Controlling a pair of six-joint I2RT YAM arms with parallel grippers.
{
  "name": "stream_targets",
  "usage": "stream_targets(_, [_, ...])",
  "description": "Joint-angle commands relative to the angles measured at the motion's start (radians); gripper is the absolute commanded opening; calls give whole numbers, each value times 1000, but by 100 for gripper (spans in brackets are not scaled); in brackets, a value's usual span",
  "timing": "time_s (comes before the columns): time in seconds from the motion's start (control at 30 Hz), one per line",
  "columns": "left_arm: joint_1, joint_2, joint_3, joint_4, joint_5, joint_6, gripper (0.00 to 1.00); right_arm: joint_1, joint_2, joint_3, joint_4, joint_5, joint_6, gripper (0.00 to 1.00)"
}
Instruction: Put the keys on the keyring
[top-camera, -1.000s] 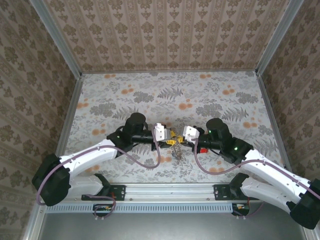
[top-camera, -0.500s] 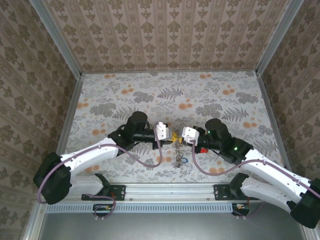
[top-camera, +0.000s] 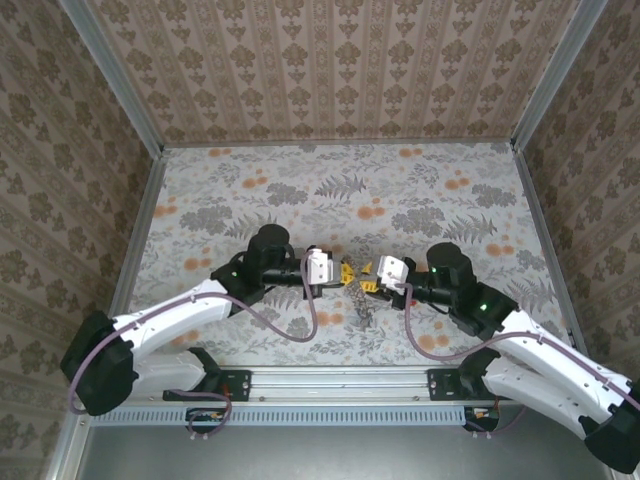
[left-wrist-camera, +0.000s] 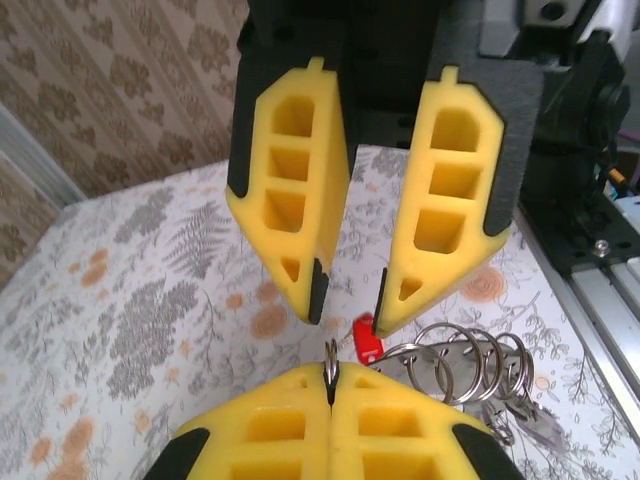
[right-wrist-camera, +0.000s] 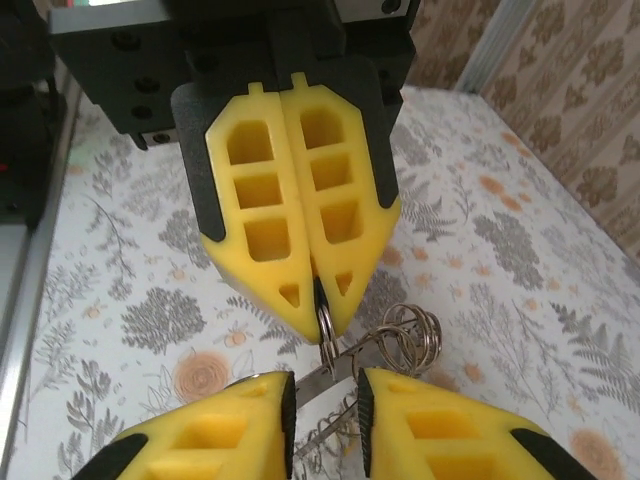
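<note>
The left fingers (left-wrist-camera: 270, 425) clamp shut on the keyring (left-wrist-camera: 452, 357), steadying it above the surface (left-wrist-camera: 150, 300) at lower centre of the top view. The right fingers (left-wrist-camera: 290, 215) stand narrowly parted opposite, beside the red key (left-wrist-camera: 367, 338), presumably to thread it.

The keyring (left-wrist-camera: 455, 362), a chain of linked silvery split rings, dangles over the floral surface (top-camera: 300, 190), one end ring pinched between the closed jaws of the left gripper (left-wrist-camera: 330, 385), a red-headed key (left-wrist-camera: 367, 338) showing just beside its loops.
</note>
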Motion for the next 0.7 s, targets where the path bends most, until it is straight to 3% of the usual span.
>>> stream_targets(0.0, [5,-41,-11,140,108,8,0,-36,-26,-26,95,-130,78,28])
stream_targets(0.27, [7,-30,-20,227,192,-32,0,-52,-14,1,101,-242,81,20])
stream_targets(0.67, [4,4,-10,259,233,-62,0,-53,-11,-16,184,-271,94,22])
